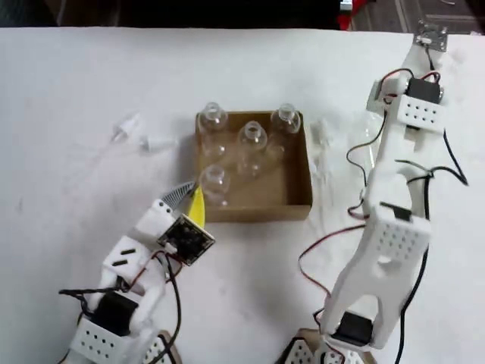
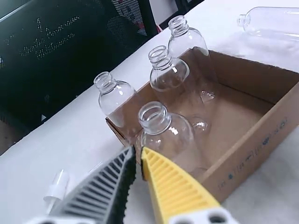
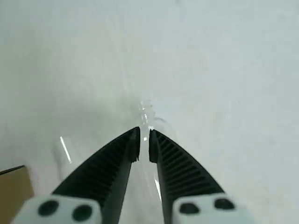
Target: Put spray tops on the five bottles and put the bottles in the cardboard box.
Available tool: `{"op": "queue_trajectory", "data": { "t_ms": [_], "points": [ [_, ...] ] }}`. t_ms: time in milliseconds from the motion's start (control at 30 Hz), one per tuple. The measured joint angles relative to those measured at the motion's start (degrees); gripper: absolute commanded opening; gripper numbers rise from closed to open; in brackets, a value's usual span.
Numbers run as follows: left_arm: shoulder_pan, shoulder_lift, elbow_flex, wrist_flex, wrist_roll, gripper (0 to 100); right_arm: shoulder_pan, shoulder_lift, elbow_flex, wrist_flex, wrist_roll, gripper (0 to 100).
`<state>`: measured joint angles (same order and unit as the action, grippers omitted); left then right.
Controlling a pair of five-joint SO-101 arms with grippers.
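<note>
The cardboard box (image 1: 295,203) sits mid-table with several clear, topless bottles upright inside, the nearest one (image 2: 163,128) at its front left corner. My left gripper (image 2: 136,161), with one grey and one yellow finger, is shut and holds nothing. It sits just outside that corner (image 1: 189,191), close to the nearest bottle. One more clear bottle (image 2: 273,21) lies on its side on the table right of the box. My right gripper (image 3: 144,142) is shut just over this lying bottle (image 3: 148,114). White spray tops (image 1: 125,129) lie left of the box.
The right arm (image 1: 390,227) stretches along the table's right side, trailing red and black cables. Another spray top (image 2: 56,184) lies near the left gripper. Small clear parts (image 1: 322,130) lie just right of the box. White tabletop (image 1: 68,83) spreads to the far left.
</note>
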<state>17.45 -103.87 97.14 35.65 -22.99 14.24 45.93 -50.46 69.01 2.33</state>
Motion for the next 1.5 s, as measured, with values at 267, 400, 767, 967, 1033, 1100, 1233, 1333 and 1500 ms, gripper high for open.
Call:
{"op": "queue_trajectory", "data": {
  "t_ms": [267,400,767,967,1033,1100,1233,1333,1500],
  "points": [
    [0.0,0.0,0.0,0.0,0.0,2,0.0,17.2,-20.9,3.3,1.2,1.7],
    [0.0,0.0,0.0,0.0,0.0,2,0.0,21.5,-28.0,6.2,1.4,1.7],
    [0.0,0.0,0.0,0.0,-0.3,2,1.1,23.7,-36.6,26.2,20.9,1.7],
    [0.0,0.0,0.0,0.0,-0.3,2,3.5,23.7,-38.9,28.3,27.3,1.7],
    [0.0,0.0,0.0,0.0,-0.3,2,4.6,23.7,-40.2,28.3,27.3,1.7],
    [0.0,0.0,0.0,0.0,-0.3,2,4.7,23.4,-41.4,28.3,27.3,2.1],
    [0.0,0.0,0.0,0.0,-0.3,2,4.5,20.3,-41.8,28.5,27.3,2.2],
    [0.0,0.0,0.0,0.0,-0.3,2,4.6,17.1,-39.6,28.7,27.3,2.2],
    [0.0,0.0,0.0,0.0,-0.3,2,3.3,12.7,-29.5,28.7,30.1,4.0]
  ]
}}
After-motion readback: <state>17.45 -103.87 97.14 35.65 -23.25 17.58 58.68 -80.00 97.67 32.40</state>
